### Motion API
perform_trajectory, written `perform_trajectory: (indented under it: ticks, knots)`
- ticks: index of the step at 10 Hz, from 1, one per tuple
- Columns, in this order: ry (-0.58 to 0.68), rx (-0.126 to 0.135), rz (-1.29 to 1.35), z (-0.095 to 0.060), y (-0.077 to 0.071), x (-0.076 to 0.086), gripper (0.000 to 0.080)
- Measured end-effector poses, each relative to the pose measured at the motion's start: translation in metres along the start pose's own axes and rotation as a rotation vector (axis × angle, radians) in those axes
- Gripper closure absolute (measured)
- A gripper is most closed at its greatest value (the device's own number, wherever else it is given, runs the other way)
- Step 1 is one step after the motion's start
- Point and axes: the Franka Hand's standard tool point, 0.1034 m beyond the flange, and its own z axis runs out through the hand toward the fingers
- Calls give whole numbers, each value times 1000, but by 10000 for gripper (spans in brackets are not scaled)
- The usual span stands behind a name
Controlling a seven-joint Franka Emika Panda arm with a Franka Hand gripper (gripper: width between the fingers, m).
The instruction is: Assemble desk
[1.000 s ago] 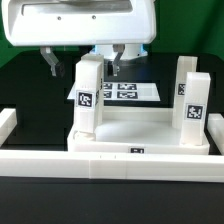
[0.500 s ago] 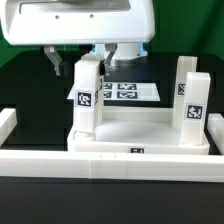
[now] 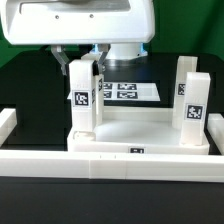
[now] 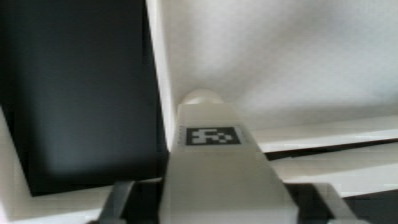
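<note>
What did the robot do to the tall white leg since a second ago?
The gripper closed in around the top of the leg on the exterior view's left; its fingers stood apart before. That leg now sits a little further toward the exterior view's left. Whether the grip is firm yet, I cannot tell. The tabletop, the right leg and the marker board stayed put.

The exterior view looks somewhat down across the barrier wall (image 3: 100,158) at the desk (image 3: 140,135), facing the arm behind it, fairly near. The wrist view looks steeply down, very close to a tagged leg (image 4: 217,150). Both views share that leg (image 3: 83,95).
</note>
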Motion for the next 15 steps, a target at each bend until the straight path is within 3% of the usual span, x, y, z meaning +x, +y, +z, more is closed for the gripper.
perform_trajectory:
  ticks: [5, 11, 15]
  knots:
    - [-3, 40, 523, 0, 5, 0, 509]
    - [-14, 50, 980, 1, 5, 0, 509]
    - [-18, 51, 1123, 1, 4, 0, 509]
